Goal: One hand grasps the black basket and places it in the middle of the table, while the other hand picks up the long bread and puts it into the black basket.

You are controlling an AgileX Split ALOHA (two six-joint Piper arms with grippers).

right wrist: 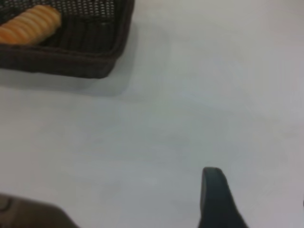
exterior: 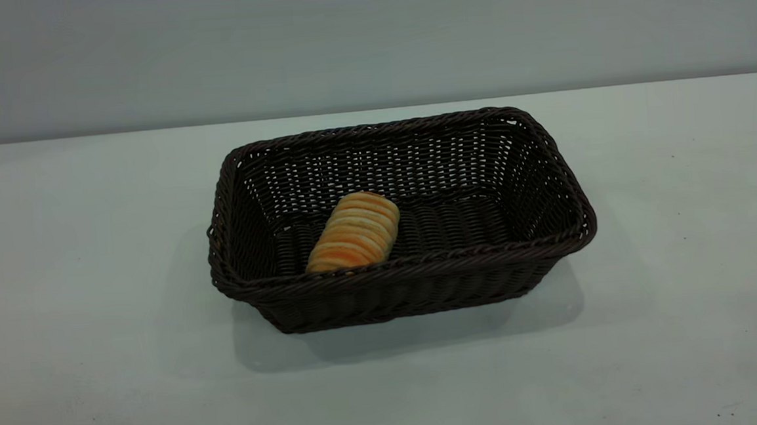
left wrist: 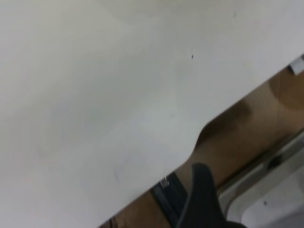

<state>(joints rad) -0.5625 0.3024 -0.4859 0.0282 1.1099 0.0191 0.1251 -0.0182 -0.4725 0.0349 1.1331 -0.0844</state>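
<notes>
The black basket (exterior: 416,289) stands on the table (exterior: 84,335) near its middle. The long bread (exterior: 355,232) lies inside it on the basket floor, towards the left end. Neither arm shows in the exterior view. In the right wrist view the basket's corner (right wrist: 71,64) and the bread (right wrist: 29,24) lie far off from my right gripper (right wrist: 259,190), which is open and empty over bare tabletop. My left gripper (left wrist: 251,194) is open and empty, held out past the table's edge, with one finger (left wrist: 199,199) in sight.
The left wrist view shows the table's edge (left wrist: 190,152) with a notch, brown floor (left wrist: 247,137) and a pale frame (left wrist: 266,199) beyond it. A grey wall (exterior: 368,36) stands behind the table.
</notes>
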